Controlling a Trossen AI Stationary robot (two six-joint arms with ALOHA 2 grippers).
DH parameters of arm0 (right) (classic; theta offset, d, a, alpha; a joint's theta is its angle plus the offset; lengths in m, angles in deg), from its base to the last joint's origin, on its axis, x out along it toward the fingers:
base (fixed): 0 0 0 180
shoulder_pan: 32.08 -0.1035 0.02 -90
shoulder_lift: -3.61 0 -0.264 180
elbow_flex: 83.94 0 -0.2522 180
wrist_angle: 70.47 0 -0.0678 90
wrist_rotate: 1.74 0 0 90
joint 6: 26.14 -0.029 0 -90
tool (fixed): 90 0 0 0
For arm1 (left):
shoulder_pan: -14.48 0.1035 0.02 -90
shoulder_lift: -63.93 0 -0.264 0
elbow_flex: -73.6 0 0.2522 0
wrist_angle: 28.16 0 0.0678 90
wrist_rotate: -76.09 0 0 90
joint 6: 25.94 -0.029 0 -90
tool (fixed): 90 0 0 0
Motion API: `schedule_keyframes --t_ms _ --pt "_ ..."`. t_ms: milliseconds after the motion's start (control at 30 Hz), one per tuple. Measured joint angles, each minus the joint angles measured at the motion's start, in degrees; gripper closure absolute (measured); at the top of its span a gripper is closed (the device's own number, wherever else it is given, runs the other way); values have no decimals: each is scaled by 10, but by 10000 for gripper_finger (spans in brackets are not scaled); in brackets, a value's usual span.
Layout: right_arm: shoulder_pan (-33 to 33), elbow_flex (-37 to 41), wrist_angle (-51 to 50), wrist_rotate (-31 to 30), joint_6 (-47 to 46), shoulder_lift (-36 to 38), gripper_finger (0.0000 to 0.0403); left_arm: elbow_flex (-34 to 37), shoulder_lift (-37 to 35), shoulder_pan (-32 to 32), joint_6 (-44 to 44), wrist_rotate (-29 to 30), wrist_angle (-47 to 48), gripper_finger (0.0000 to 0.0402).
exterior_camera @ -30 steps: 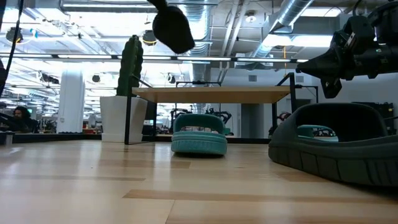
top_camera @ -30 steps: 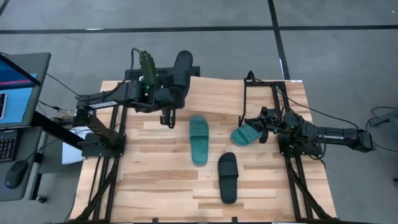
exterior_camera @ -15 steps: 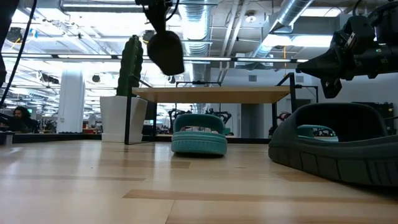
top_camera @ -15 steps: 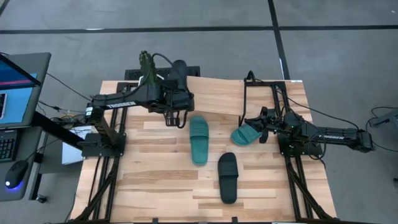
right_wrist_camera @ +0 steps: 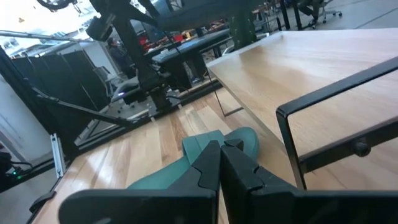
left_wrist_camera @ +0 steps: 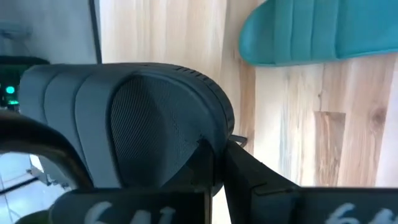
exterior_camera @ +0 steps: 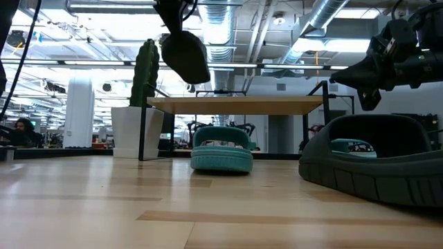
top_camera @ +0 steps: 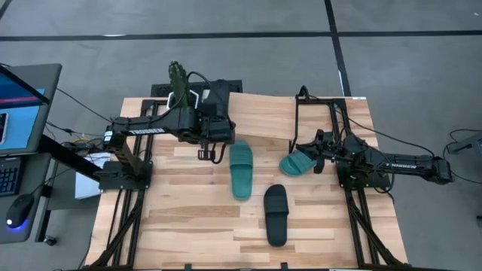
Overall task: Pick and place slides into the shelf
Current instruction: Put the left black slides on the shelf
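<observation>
High view showed the left gripper (top_camera: 213, 129) pinching a black slide (top_camera: 217, 96) above the shelf (top_camera: 263, 113), upper centre, likely needing lowering and release.

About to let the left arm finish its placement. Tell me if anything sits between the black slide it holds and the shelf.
Nothing visible does. The left claw holds the black slide in the air beside the shelf, whose board looks bare. The teal slide lies lower on the table, clear of that path.

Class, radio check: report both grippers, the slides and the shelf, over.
Left gripper shut on black slide, above shelf's left end. Right gripper shut and empty above teal slide beside shelf's frame. Shelf bare. Three slides on table.
</observation>
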Motion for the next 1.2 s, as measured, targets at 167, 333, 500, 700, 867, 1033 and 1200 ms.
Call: schedule_keyframes --t_ms 167,333,500,700,867,1033,1200 --pt "0 0 -1 0 0 0 403 0 0 -6 -14 -15 0 401" --pt "0 0 -1 0 0 0 403 0 0 -19 -14 -17 7 401" --pt "0 0 -1 0 0 0 403 0 0 -33 -19 -16 10 401" --pt "0 0 -1 0 0 0 403 0 0 -31 -28 12 5 401" --pt "0 0 -1 0 0 0 403 0 0 -22 -31 17 5 401" --pt "0 0 -1 0 0 0 403 0 0 -13 -39 16 4 401" --pt "0 0 -1 0 0 0 403 0 0 -5 -56 15 -5 401"
